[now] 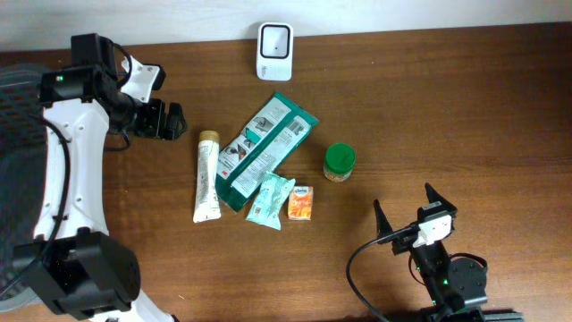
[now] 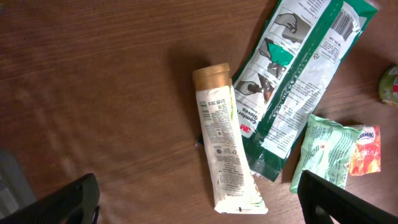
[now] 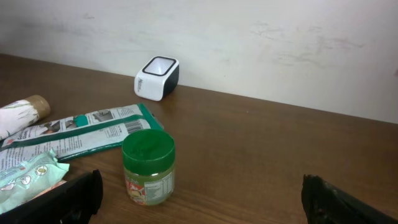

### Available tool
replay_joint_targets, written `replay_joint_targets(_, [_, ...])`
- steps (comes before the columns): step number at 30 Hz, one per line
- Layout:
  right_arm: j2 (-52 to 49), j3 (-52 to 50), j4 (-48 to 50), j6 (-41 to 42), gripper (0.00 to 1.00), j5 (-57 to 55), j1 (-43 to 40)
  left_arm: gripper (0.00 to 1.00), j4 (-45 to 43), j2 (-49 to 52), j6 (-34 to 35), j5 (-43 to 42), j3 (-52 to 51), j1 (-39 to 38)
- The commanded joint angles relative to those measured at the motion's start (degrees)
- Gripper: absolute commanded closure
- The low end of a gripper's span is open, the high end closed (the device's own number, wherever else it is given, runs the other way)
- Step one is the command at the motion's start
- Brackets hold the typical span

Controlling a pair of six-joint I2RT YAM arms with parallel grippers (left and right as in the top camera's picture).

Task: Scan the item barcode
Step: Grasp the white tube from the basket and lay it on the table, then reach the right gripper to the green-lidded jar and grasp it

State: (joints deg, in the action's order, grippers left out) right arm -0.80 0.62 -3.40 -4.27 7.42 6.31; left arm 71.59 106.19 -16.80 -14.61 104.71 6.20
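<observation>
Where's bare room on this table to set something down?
Bare wood spreads right of the green-lidded jar, from the white box scanner down to the right gripper. Crowded: between the white gold-capped tube and that jar, where green packets overlap.

Lab-style test bench: bare wooden table (image 1: 447, 107), plain white wall (image 3: 280, 37), barcode scanner (image 1: 273, 51), loose grocery packets (image 1: 264, 148)

White plastic squeeze tube with a gold cap (image 1: 207, 176) lies flat, printed label up, cap toward the far side, its edge touching the long green foil packet (image 1: 264, 148). The white box scanner (image 1: 274, 51) sits apart, dark window up.
</observation>
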Motion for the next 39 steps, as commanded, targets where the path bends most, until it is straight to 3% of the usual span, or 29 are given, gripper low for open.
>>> replay_joint_targets(1, [0.4,-0.3,-0.3,0.2,0.02,0.3,-0.3,0.01,0.1,-1.3,-0.9,-1.0,0.9,0.1])
replay_joint_targets(21, [0.4,-0.3,-0.2,0.2,0.02,0.3,-0.3,0.00,0.1,-1.3,-0.9,-1.0,0.9,0.1])
replay_joint_targets(23, [0.4,-0.3,1.3,0.3,0.02,5.4,-0.3,0.01,0.1,-1.3,-0.9,-1.0,0.9,0.1])
replay_joint_targets(26, [-1.5,7.5,-6.0,5.4,0.02,7.2,-0.3,0.01,0.1,-1.3,-0.9,-1.0,0.9,0.1])
replay_joint_targets(30, [-20.1,29.1,-21.3,5.4,0.02,11.2,-0.3,0.01,0.1,-1.3,-0.9,-1.0,0.9,0.1])
replay_joint_targets(35, [-53.8,62.4,-44.4,5.4,0.02,16.9,-0.3,0.01,0.1,-1.3,-0.9,-1.0,0.9,0.1])
replay_joint_targets(39, [-74.3,79.5,-55.2,5.4,0.02,20.5,-0.3,0.01,0.1,-1.3,-0.9,-1.0,0.9,0.1])
